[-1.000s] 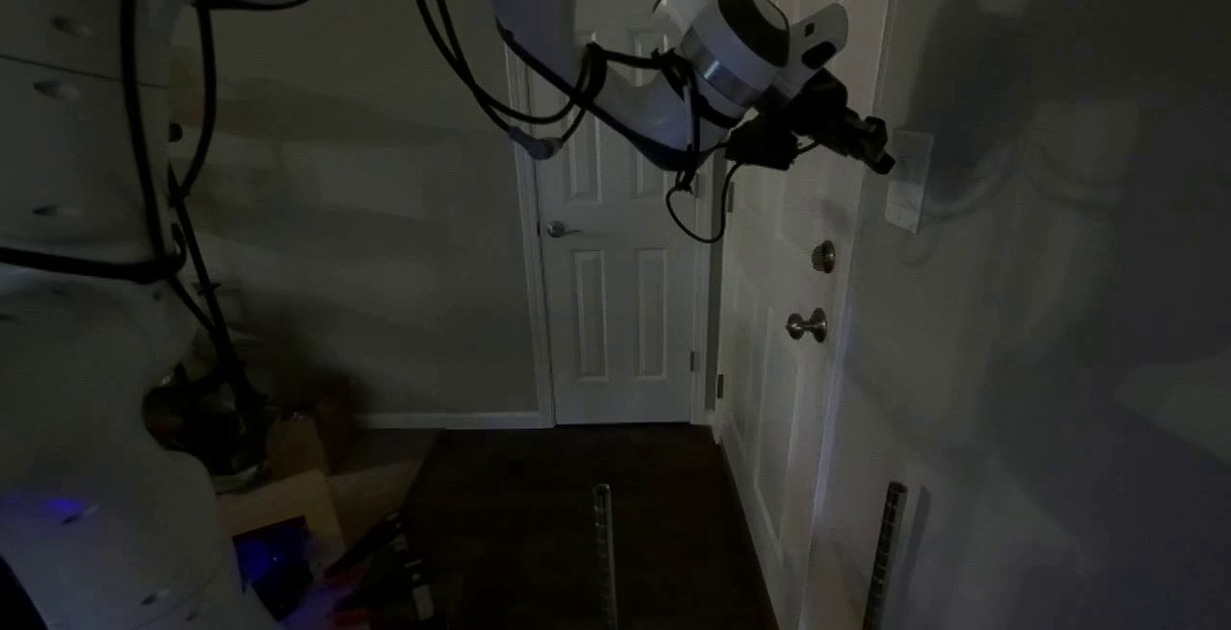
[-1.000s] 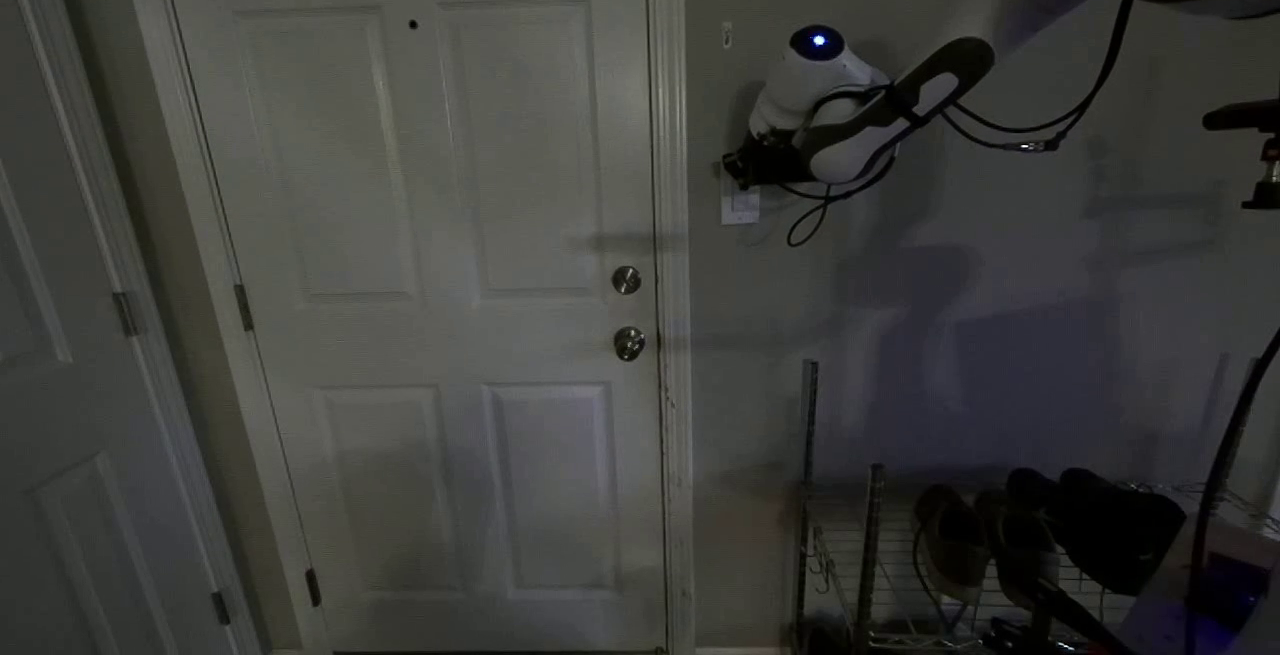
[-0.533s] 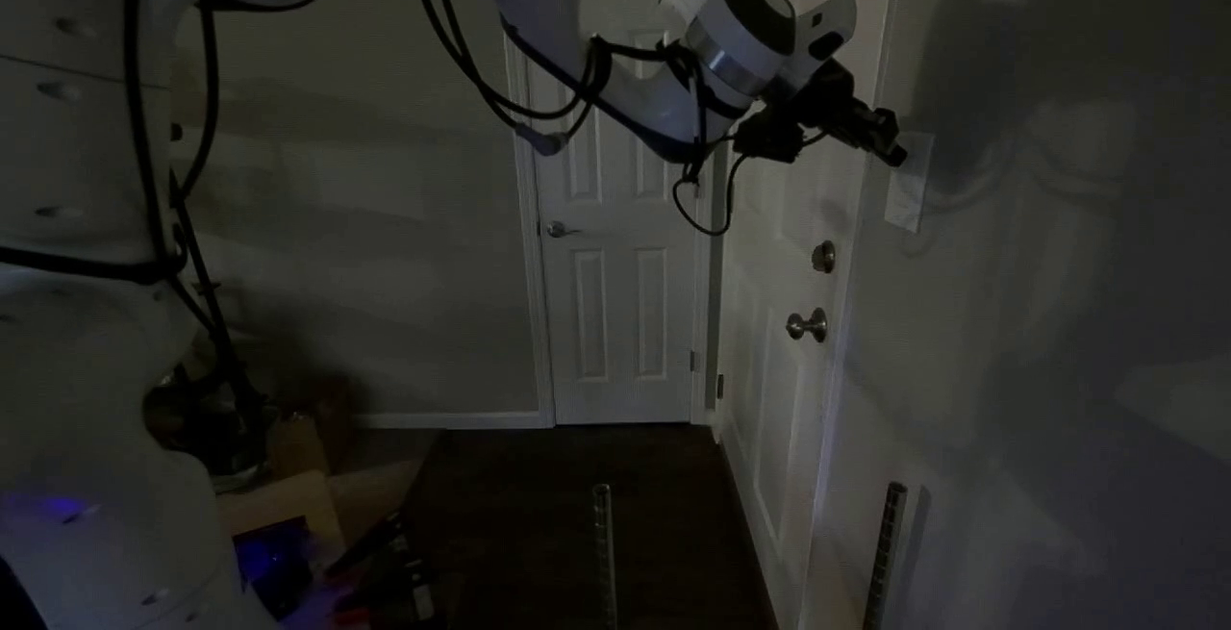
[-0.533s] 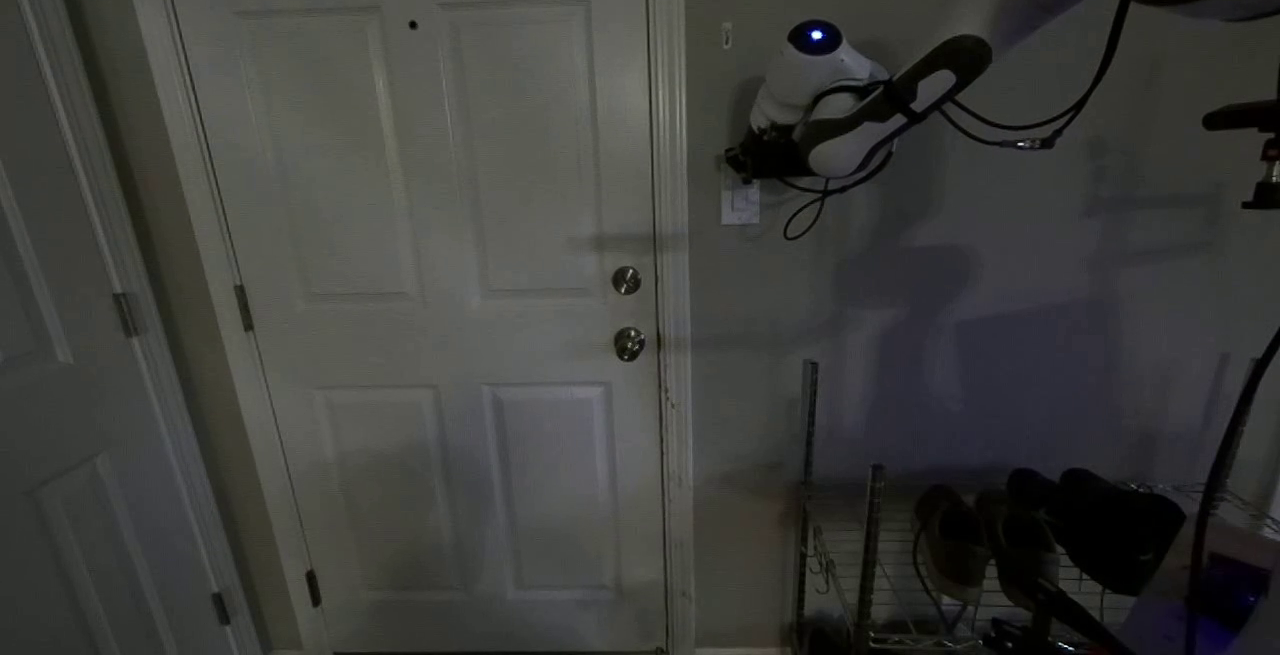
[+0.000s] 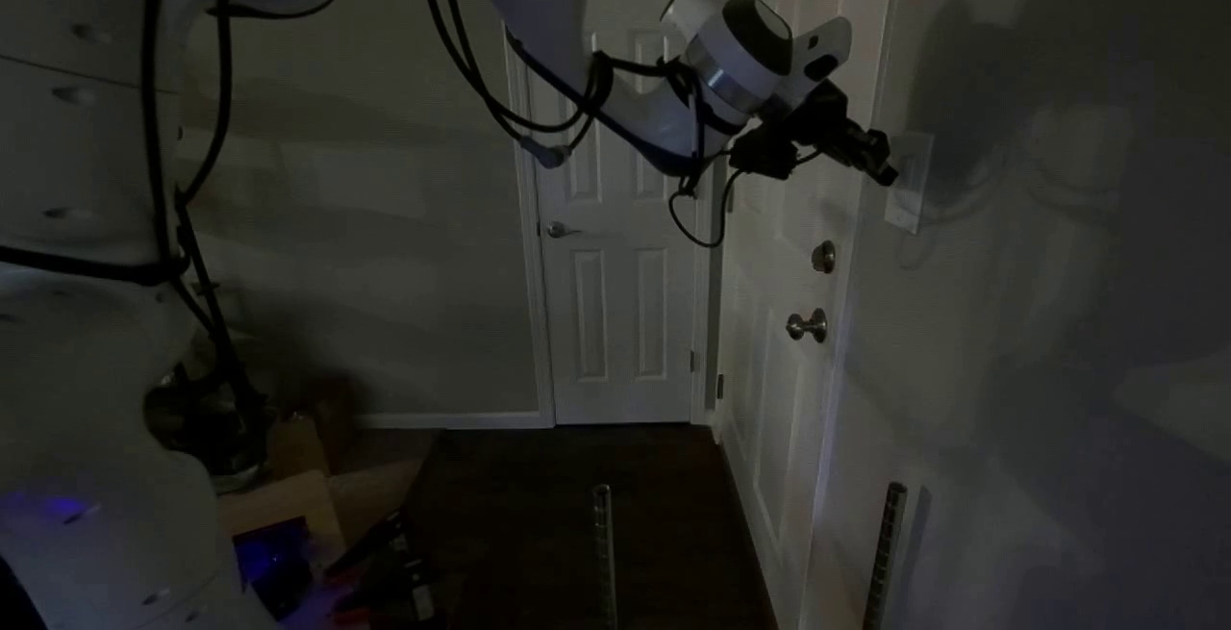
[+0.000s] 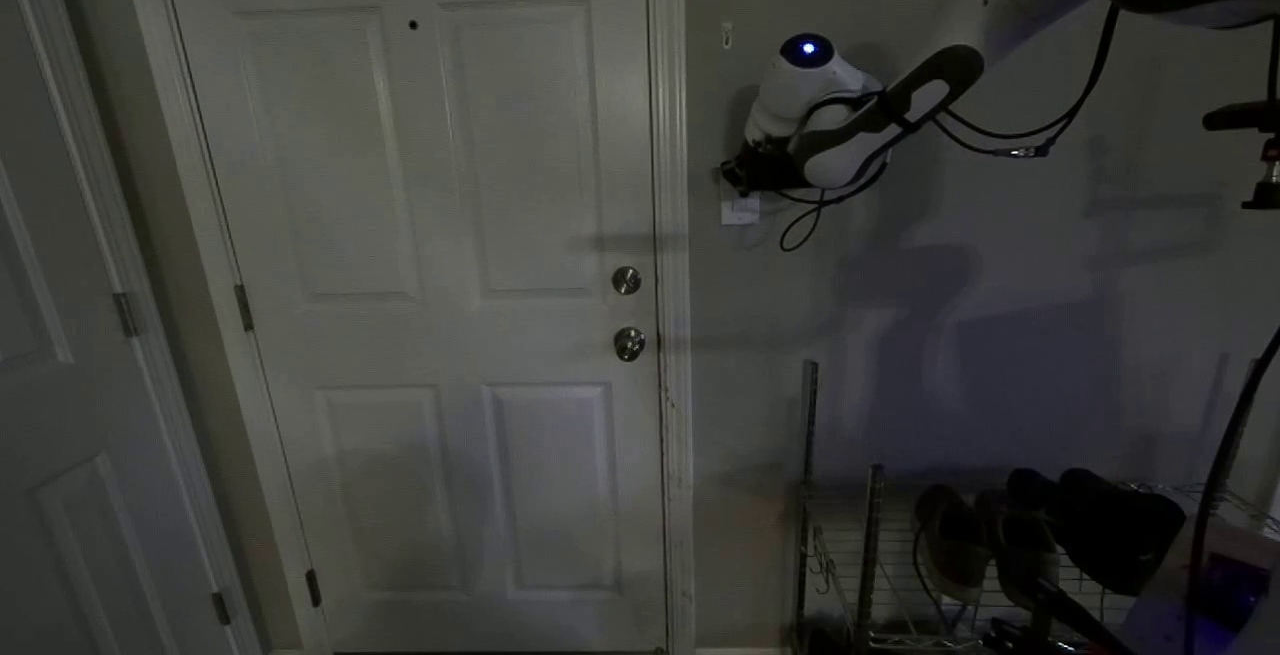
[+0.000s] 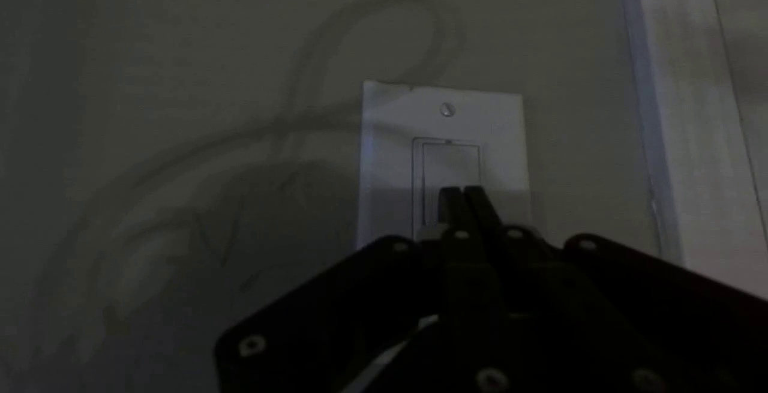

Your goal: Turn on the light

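The light's switch is a pale upright plate on the wall beside the door. It shows in both exterior views (image 5: 908, 202) (image 6: 740, 212) and in the wrist view (image 7: 387, 168), which stands upside down. A flat rocker (image 7: 451, 164) is set in the plate. My gripper (image 7: 463, 189) is shut with nothing between its fingertips, which overlap the rocker and hide part of it. In both exterior views the gripper (image 5: 890, 175) (image 6: 733, 178) is at the upper part of the plate. I cannot tell whether the fingertips touch it. No lamp shows; the room is dim.
A white door (image 6: 420, 335) with a round knob (image 6: 629, 344) and a deadbolt (image 6: 626, 280) stands beside the plate, with its frame (image 6: 672, 335) between. A wire rack (image 6: 840, 575) with shoes (image 6: 955, 545) is below the arm. A loose cable loop (image 6: 800, 232) hangs under the wrist.
The gripper first moved slightly up and toward the wall, then down and slightly back from it. It is now lower on the plate. The room is as dim as before.
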`<act>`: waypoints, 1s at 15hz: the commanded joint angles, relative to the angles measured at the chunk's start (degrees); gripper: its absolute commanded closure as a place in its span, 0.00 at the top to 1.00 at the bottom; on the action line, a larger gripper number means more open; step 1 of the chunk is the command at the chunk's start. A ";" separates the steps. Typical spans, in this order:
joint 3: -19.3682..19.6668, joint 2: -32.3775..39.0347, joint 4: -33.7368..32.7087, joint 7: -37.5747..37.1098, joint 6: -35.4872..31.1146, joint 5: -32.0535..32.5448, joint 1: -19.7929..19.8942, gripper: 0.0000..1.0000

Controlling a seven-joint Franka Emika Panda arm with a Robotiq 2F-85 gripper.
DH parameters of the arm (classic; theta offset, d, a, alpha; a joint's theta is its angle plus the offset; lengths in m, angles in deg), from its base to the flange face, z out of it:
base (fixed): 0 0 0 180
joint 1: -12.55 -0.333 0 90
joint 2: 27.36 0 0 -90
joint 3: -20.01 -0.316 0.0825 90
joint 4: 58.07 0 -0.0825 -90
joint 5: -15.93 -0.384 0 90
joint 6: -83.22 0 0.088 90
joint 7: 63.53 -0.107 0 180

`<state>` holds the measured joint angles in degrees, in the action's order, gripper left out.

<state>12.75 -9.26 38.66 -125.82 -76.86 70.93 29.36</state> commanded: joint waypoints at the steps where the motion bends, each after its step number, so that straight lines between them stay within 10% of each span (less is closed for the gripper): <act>1: 0.72 -0.17 -0.76 -2.61 0.86 1.58 -1.18 0.06; 15: 0.57 2.50 -4.52 -1.25 5.00 -1.65 -1.09 0.05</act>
<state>13.46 -7.94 34.86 -125.92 -71.71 70.40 28.19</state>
